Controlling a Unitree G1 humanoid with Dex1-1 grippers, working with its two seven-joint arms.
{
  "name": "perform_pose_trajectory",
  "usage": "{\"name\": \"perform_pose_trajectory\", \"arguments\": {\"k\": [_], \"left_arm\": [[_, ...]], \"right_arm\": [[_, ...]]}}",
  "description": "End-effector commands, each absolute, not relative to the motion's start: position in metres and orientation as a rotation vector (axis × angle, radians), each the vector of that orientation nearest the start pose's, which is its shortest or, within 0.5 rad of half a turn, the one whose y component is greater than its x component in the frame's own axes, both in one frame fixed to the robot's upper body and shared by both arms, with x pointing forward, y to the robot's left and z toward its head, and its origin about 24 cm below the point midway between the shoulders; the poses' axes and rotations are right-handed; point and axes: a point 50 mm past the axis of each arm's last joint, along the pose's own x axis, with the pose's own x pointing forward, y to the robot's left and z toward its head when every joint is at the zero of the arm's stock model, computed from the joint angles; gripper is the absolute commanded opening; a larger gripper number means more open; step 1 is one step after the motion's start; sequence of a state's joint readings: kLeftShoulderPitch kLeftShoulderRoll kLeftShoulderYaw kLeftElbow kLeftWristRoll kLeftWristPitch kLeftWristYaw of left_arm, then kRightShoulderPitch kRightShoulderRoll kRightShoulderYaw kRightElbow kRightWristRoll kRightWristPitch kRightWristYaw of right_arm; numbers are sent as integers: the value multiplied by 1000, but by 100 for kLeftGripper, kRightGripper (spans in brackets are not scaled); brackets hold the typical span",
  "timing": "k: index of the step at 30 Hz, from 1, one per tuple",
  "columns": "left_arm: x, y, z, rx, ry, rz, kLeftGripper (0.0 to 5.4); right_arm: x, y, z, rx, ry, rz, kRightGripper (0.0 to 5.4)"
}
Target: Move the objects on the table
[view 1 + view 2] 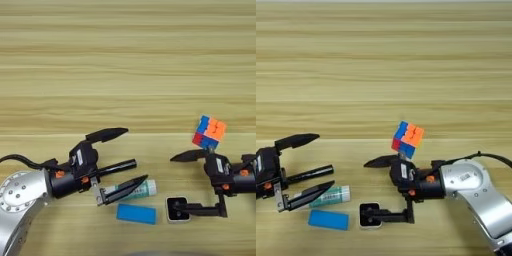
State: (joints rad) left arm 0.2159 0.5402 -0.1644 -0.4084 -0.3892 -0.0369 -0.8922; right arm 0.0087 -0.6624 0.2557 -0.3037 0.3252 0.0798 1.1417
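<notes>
My left gripper point(135, 155) is open near the front left of the table point(125, 65). The black marker pen point(119, 167) lies between its fingers, and the lower finger crosses over the white-green glue stick point(146, 188). Just in front of these lies the flat blue block point(136, 213). At the front right my right gripper point(366, 188) is also open and holds nothing. Its lower fingertip rests over the small white square with the black face point(370, 215). The multicoloured puzzle cube point(407, 139) stands right behind its upper finger, turned corner-on.
The wooden planks stretch far back behind both arms. A black cable point(20, 160) runs along my left forearm, and another point(496, 157) along my right forearm.
</notes>
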Motion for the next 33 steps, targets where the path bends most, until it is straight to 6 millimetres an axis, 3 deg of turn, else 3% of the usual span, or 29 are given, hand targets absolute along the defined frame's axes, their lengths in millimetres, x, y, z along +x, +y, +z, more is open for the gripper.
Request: {"name": "perform_pose_trajectory", "arguments": {"k": [1, 7, 15, 25, 33], "left_arm": [[177, 147, 85, 160, -68, -1175, 540], [177, 147, 84, 161, -68, -1174, 540], [176, 148, 84, 162, -67, -1170, 540], [175, 150, 84, 162, -62, -1168, 540], [174, 151, 84, 164, -61, -1168, 540]], "right_arm": [[207, -154, 102, -294, 34, 1403, 537], [236, -176, 114, -298, -38, 1129, 537], [263, -208, 102, -344, 55, 912, 537], [270, -228, 59, -335, 288, 922, 537], [269, -227, 47, -341, 337, 951, 537]]}}
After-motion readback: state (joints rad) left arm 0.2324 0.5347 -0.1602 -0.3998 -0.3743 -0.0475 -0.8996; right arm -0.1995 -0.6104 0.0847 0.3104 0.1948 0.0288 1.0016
